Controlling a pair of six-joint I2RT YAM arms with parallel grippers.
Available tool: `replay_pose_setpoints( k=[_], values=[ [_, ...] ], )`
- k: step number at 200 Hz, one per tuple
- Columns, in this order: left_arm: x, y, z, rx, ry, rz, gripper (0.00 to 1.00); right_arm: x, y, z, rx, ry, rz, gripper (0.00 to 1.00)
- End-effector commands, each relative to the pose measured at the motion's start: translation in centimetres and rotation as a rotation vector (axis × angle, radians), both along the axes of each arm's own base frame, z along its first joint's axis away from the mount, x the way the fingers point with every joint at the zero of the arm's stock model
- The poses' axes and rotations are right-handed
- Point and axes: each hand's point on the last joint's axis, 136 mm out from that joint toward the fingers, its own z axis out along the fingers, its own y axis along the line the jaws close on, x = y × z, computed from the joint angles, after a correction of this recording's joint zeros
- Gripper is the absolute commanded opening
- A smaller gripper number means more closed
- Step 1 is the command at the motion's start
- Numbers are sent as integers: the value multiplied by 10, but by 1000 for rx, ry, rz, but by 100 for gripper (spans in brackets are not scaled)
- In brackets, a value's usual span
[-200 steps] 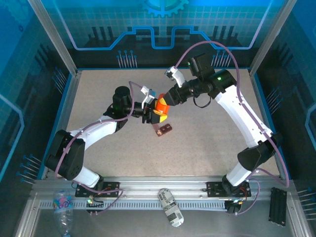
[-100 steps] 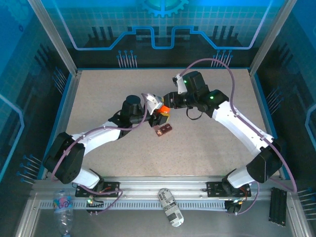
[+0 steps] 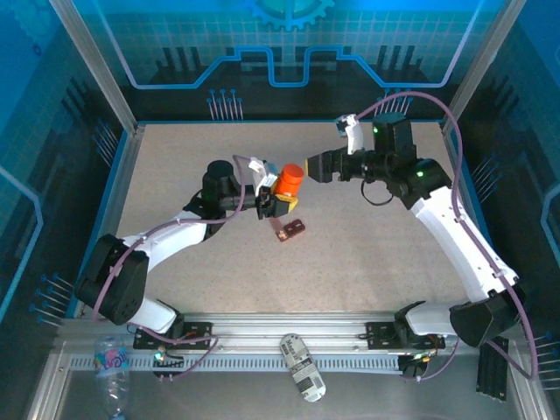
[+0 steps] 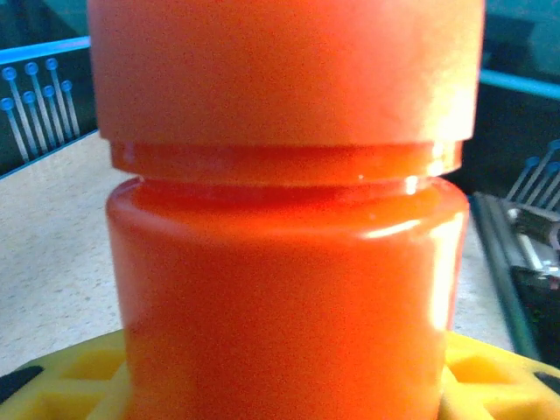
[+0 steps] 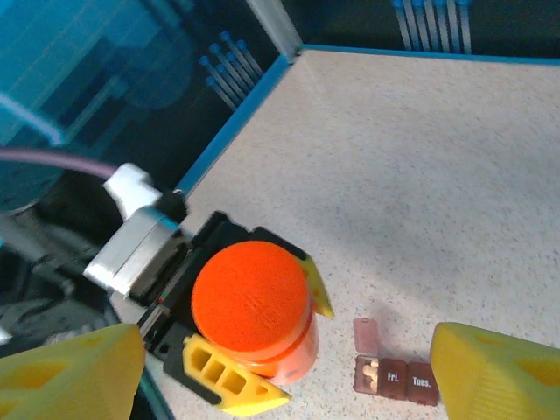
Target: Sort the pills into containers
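Left claw (image 3: 280, 199) grasps the orange bottle (image 3: 290, 178); right claw (image 3: 312, 166) hangs released. With 1 grip, a slip could knock the tray (image 3: 290, 229) at frame centre.

— What covers you?
— White shells on my left arm (image 3: 168, 240) and right arm (image 3: 455, 234), black at the joints and wrists, a purple cable (image 3: 409, 93) looping along each.
— And your fingers (image 5: 499, 367)?
— Blocky and yellow; the left fingers (image 5: 223, 378) have square pockets moulded in.
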Motion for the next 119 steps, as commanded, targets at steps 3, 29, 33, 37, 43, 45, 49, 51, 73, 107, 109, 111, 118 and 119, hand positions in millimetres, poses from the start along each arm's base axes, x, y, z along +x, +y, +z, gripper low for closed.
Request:
replay_pose_setpoints(
  k=[3,29,33,37,43,45,49,51,73,107,109,111,118,119],
  values=[
    [-31,-6,45,-99,-41,-210,0,-19,17,-3,-83,-15,201,85],
    [-37,-7,49,-112,-7,-261,0,-24,32,-8,-173,-15,292,86],
    [-38,-8,49,-113,-3,-266,0,-25,34,-9,-185,-12,303,86],
    [-38,-8,50,-115,-2,-271,0,-25,36,-10,-197,-12,310,86],
    [-39,-8,50,-117,2,-275,0,-25,38,-11,-215,-14,316,86],
    [-39,-8,50,-117,3,-275,0,-25,39,-13,-221,-11,318,86],
    [-39,-8,50,-118,1,-277,0,-25,40,-14,-229,-11,324,86],
    [-39,-8,50,-119,5,-278,0,-26,41,-15,-232,-9,328,86],
    [-39,-8,50,-121,11,-282,0,-26,46,-20,-242,4,343,84],
    [-39,-9,50,-123,16,-287,0,-26,49,-23,-235,14,346,71],
    [-39,-9,50,-123,17,-287,0,-26,49,-24,-235,16,346,70],
    [-39,-9,50,-123,16,-288,0,-26,49,-23,-234,15,344,70],
    [-39,-9,50,-123,17,-288,0,-26,49,-24,-233,17,343,70],
    [-39,-9,50,-123,17,-288,0,-26,49,-24,-234,18,342,70]
  ],
)
